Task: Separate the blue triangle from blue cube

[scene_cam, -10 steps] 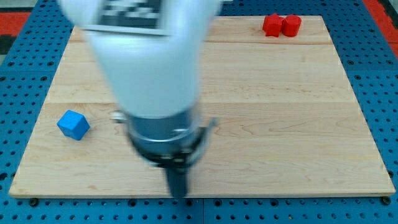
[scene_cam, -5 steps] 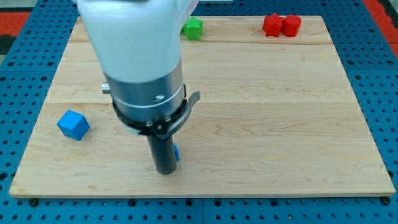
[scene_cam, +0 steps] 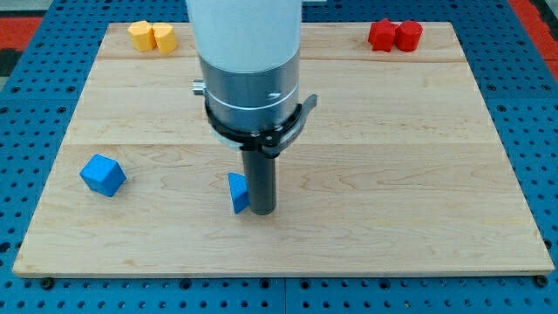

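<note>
My tip (scene_cam: 262, 210), a bare rod with no pincer, has swung rightward and now touches the blue triangle's (scene_cam: 238, 193) right side, well apart from the blue cube (scene_cam: 103, 174); separation looks largely achieved

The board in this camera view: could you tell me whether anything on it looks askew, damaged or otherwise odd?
Nothing stands out. The blue cube sits apart at the view's left, and my tip is against the right side of the blue triangle.
</note>
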